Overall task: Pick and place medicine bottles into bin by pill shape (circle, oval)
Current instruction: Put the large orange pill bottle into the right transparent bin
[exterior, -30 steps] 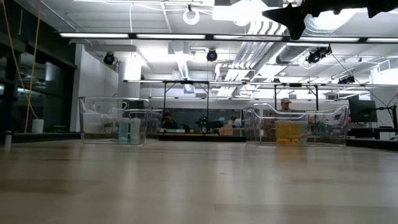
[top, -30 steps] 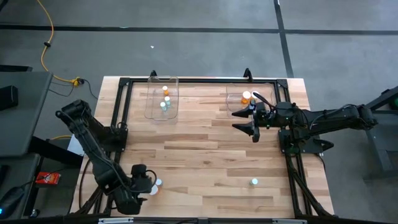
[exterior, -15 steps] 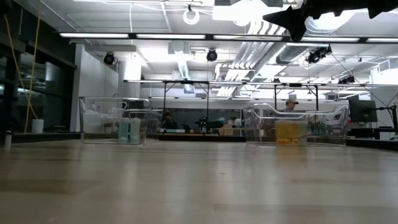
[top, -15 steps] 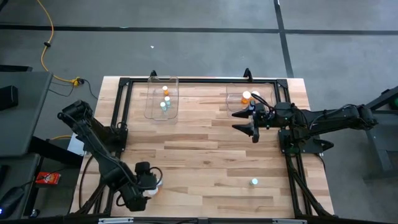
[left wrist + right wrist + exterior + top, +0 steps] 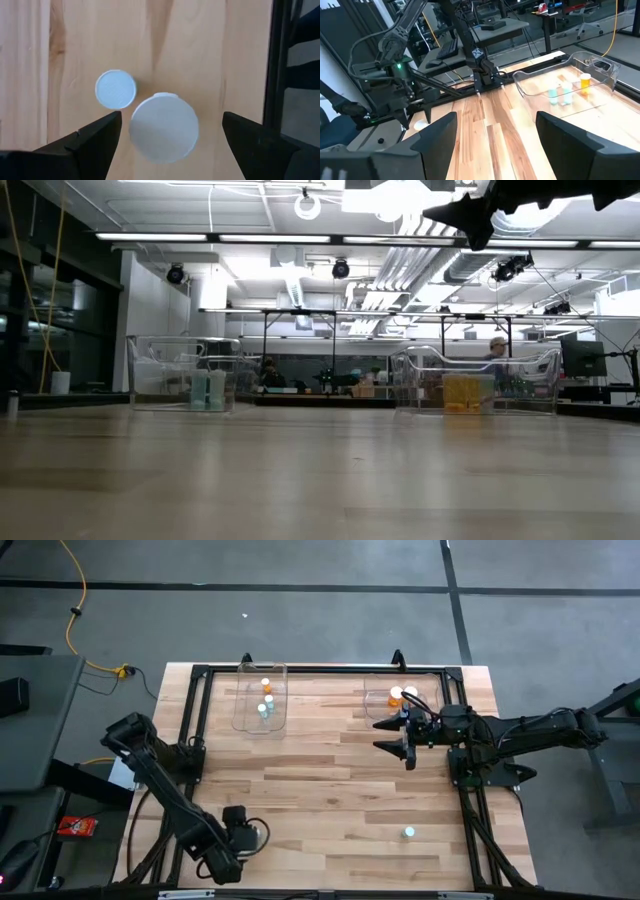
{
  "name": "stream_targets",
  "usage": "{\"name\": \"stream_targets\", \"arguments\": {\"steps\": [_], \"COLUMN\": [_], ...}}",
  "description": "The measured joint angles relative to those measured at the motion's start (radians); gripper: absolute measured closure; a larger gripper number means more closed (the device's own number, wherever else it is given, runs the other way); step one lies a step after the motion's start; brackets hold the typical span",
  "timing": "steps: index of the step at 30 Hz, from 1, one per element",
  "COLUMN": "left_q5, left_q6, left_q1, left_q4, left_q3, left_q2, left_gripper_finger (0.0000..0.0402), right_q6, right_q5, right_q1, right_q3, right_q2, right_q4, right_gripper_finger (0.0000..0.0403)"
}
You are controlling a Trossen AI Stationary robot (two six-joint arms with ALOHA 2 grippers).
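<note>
Down at the near left corner of the pale wooden plank table, the left gripper hangs straight over two white-capped medicine bottles, its dark fingers spread wide apart on either side of the larger-looking round cap while a smaller-looking cap sits just beside it; the black metal frame rail runs close along one side, leaving little room there. A wide stretch of bare planks lies open across the table's middle. One more white-capped bottle stands alone near the near right edge. At the far left, a clear plastic rectangular bin holds an amber bottle and pale greenish ones; at the far right, a second clear bin holds amber bottles with white caps. The right gripper hovers above the table just on the near side of that right bin, its jaws apart with nothing between them. No label or writing can be read on any bottle. Beyond the table, a person's head shows behind the right bin.
</note>
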Motion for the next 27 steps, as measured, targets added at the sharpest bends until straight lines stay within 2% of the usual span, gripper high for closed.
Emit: {"name": "stream_targets", "arguments": {"steps": [11,27], "left_q5": [-0.004,-0.007], "left_q6": [-0.005,0.011], "left_q1": [0.0,-0.001], "left_q4": [-0.02,-0.028], "left_q3": [0.0,0.0], "left_q2": [0.028,0.028], "left_gripper_finger": [0.0078,0.0186], "right_q6": [0.0,0.0], "right_q5": [0.0,0.0], "right_q1": [0.0,0.0], "right_q3": [0.0,0.0], "right_q2": [0.0,0.0], "right_q4": [-0.011,-0.017], "right_gripper_finger": [0.0139,0.0139]}}
